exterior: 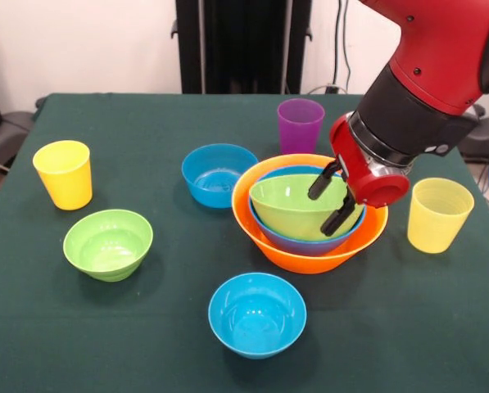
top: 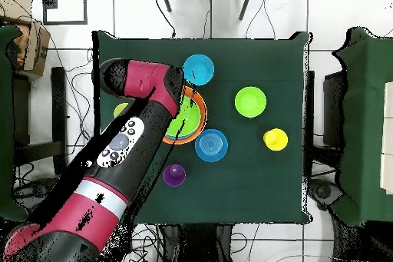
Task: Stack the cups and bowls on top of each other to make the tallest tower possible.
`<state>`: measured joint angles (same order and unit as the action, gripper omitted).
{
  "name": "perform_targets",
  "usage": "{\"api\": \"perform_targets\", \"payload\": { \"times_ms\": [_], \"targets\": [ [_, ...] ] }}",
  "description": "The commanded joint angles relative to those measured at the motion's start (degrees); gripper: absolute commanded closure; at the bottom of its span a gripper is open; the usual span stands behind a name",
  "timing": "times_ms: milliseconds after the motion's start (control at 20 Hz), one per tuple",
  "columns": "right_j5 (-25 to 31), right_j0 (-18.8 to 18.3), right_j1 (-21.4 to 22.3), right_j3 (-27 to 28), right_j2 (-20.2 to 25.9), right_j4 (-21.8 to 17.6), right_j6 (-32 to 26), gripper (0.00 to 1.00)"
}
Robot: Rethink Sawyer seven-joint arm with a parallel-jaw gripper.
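Near blue bowl [exterior: 256, 314]: sits alone closest to the camera, at about six o'clock from the tower.
Small green bowl [exterior: 108, 243]: loose, at roughly eight o'clock from the tower, well apart from it.
Yellow cup [exterior: 63, 173]: upright at nine o'clock, beyond the small green bowl.
Tower [exterior: 310, 213]: orange bowl [exterior: 310, 255] as base, a large blue bowl [exterior: 297, 242] nested in it, a green bowl [exterior: 297, 206] on top; three levels so far.
Pale ribbed cup [exterior: 439, 214]: upright at three o'clock, just beside the orange rim.
Gripper [exterior: 331, 202]: fingers spread, hanging over the green bowl's right rim; whether they touch it is hard to say.
Far blue bowl [exterior: 218, 174]: at ten o'clock, close to the orange rim.
Purple cup [exterior: 300, 126]: upright at twelve o'clock, farthest back.
Risk: a finger catching the green rim as it lifts could tip or drag the nest; the arm's swing could also knock the pale cup.
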<state>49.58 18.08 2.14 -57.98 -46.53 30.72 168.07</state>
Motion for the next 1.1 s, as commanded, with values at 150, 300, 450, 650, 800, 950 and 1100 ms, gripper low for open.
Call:
{"api": "perform_targets", "payload": {
  "times_ms": [150,300,450,650,800,950,1100],
  "targets": [
    [-2.2,-1.3,-0.4,-2.9,9.4,-2.1,0.9,0.0],
    [-0.4,-1.3,1.9,-3.7,8.4,-3.3,-0.9,0.0],
    [3.8,-1.6,5.2,-3.0,5.2,-5.7,-3.8,0.0],
    [10.4,-2.9,9.9,1.4,0.0,-10.0,-8.4,0.0],
    [13.9,-4.2,12.7,4.0,-0.4,-11.5,-11.2,0.0],
    [17.5,-5.9,15.1,6.4,0.5,-12.8,-13.9,0.0],
    [18.3,-6.7,16.6,6.6,1.7,-14.0,-15.0,0.0]
  ]
}}
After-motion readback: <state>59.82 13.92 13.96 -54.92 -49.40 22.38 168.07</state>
